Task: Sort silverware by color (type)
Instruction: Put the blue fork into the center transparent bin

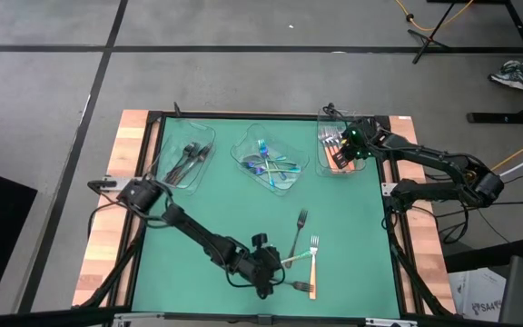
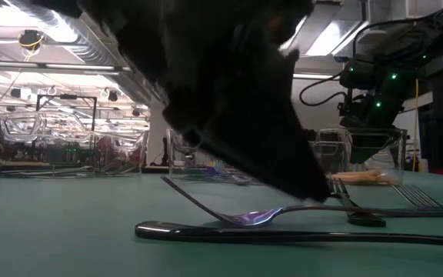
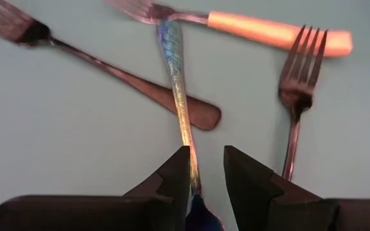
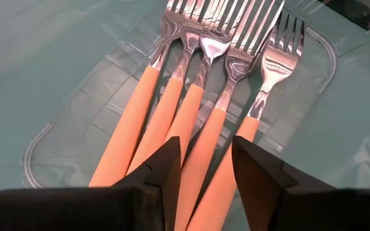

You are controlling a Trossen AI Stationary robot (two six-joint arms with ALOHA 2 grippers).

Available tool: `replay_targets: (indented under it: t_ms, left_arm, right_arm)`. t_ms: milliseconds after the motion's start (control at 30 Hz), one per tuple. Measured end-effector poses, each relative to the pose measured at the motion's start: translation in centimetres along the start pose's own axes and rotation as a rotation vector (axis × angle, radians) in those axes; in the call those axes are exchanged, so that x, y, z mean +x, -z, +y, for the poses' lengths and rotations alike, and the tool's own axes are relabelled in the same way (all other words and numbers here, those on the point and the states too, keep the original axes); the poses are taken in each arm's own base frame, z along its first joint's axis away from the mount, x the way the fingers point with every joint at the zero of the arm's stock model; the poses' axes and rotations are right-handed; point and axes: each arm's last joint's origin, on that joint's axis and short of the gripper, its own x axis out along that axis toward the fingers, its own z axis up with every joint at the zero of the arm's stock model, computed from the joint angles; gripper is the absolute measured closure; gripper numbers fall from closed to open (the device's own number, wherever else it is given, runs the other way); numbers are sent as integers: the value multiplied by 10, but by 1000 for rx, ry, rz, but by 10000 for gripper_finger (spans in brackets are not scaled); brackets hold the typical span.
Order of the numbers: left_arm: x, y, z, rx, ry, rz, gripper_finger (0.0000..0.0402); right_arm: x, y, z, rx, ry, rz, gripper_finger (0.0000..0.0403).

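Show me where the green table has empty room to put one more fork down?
The widest bare stretch of green mat lies between the three clear trays at the back and the loose forks at the front. The front right corner is also free. It is crowded at the front middle, where the left hand hangs over the loose forks.

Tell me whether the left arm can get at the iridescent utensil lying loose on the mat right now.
Probably yes. The left claw is open and already straddles the iridescent utensil at its handle. Nothing blocks it, though the utensil crosses a dark fork's handle and touches the orange-handled fork, which may shift.
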Motion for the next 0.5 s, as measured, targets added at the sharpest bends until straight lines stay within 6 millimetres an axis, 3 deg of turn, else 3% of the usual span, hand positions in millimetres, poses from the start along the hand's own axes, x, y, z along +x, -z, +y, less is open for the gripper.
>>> replay_targets:
  t_ms: [500]
  left_arm:
    - [8,11,3,27,-24,60,322]
  right_arm:
    - [0,0,0,0,0,0,276]
